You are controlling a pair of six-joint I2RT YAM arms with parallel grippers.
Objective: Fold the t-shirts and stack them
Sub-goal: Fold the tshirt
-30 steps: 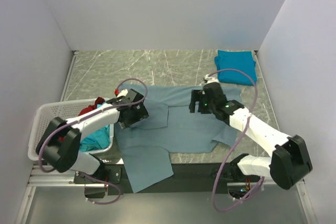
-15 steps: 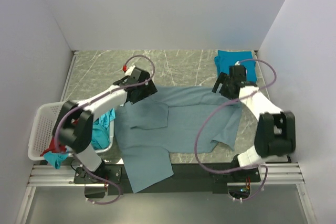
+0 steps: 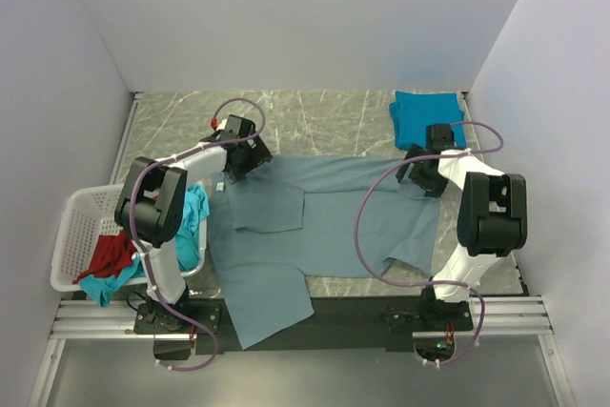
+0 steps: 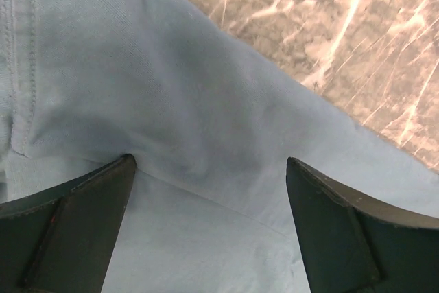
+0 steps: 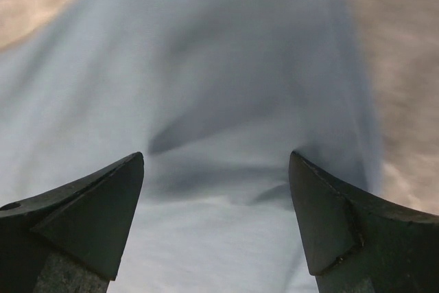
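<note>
Basket (image 3: 71,212) holding red shirt (image 3: 112,253) and turquoise shirt (image 3: 195,209); grey-blue shirt (image 3: 334,221) spread on counter (image 3: 315,116) beneath left claw (image 4: 209,166) and right claw (image 5: 216,162), both gaping.

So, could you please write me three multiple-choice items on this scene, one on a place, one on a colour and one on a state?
1. Where is the folded teal-blue shirt?
A) in the basket
B) at the far right corner of the table
C) at the near edge

2. What colour is the shirt spread flat?
A) red
B) white
C) grey-blue

3. How do both arms' jaws stand?
A) open
B) shut on cloth
C) shut on nothing

Answers:
1 B, the top view shows it by the far wall on the right.
2 C, the cloth is a dusty grey-blue in every view.
3 A, each wrist view shows them wide apart over the cloth.
</note>
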